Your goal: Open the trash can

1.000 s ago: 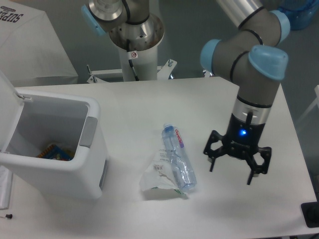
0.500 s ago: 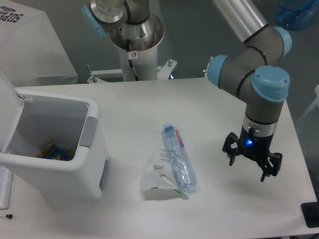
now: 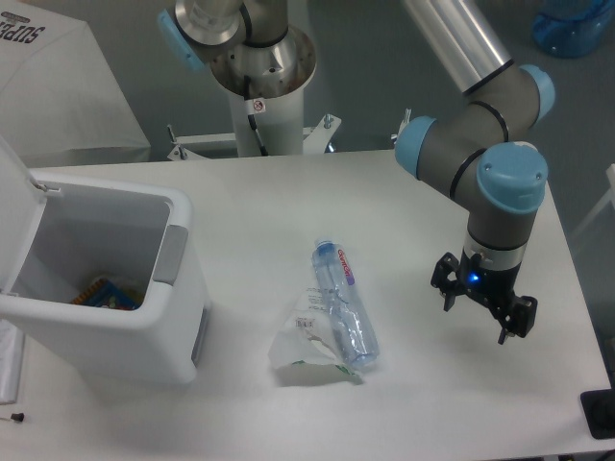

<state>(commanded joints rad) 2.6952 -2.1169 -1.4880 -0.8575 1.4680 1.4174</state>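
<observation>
Standing at the left edge of the white table [image 3: 288, 202], the trash can [image 3: 125, 298] has its lid [image 3: 12, 206] swung up and back, so its mouth gapes upward; a grey push-button tab [image 3: 171, 253] sits on the rim facing the table's middle, and something colourful [image 3: 108, 293] lies at the bottom inside. Near the middle of the table a clear plastic bottle [image 3: 344, 305] lies on its side, its lower end resting over a crumpled clear wrapper [image 3: 306, 353]. Well apart from the bin, over the right side of the table, the gripper [image 3: 483, 309] hangs pointing down with its jaws spread and nothing between them, a blue light glowing on its body.
</observation>
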